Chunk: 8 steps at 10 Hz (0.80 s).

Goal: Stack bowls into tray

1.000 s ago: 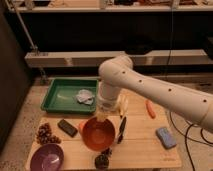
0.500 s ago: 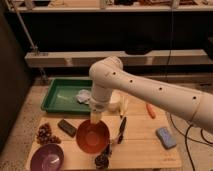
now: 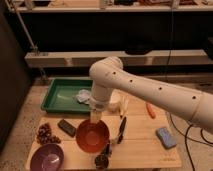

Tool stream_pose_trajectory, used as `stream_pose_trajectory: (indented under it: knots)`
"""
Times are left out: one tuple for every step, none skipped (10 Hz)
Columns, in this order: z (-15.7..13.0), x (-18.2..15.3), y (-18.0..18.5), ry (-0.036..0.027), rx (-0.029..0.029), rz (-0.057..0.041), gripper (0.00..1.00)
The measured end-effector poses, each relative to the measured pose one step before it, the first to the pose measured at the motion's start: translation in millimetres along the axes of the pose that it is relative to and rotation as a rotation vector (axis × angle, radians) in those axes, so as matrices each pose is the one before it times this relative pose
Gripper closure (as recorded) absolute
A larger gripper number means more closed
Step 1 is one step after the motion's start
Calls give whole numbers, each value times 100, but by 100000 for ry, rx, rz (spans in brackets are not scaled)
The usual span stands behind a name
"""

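Currently, the orange-red bowl (image 3: 92, 137) is held at its far rim by the gripper (image 3: 95, 119), which is closed on it, over the front middle of the wooden tabletop (image 3: 145, 147). The purple bowl (image 3: 47, 158) is set at the front left corner, apart from it. The green tray (image 3: 60, 95) is placed behind, at the back left, with a crumpled white thing (image 3: 84, 96) inside. A blue sponge (image 3: 165, 137) is seen well to the right.
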Motion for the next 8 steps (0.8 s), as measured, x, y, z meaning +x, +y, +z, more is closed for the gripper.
stream_pose_trajectory:
  knots:
    - [129, 1017, 223, 244, 759, -1494, 100]
    - [409, 1881, 307, -37, 1654, -2306, 100]
    - [500, 2071, 420, 614, 1600, -1208, 100]
    - [513, 1921, 312, 220, 1874, -1260, 100]
    - [772, 2559, 450, 276, 2431, -1762, 100]
    - [966, 2777, 517, -340, 2938, -2121, 100]
    - [886, 2182, 385, -757, 2674, -1686, 100]
    - [942, 1769, 347, -936, 2538, -1379, 100]
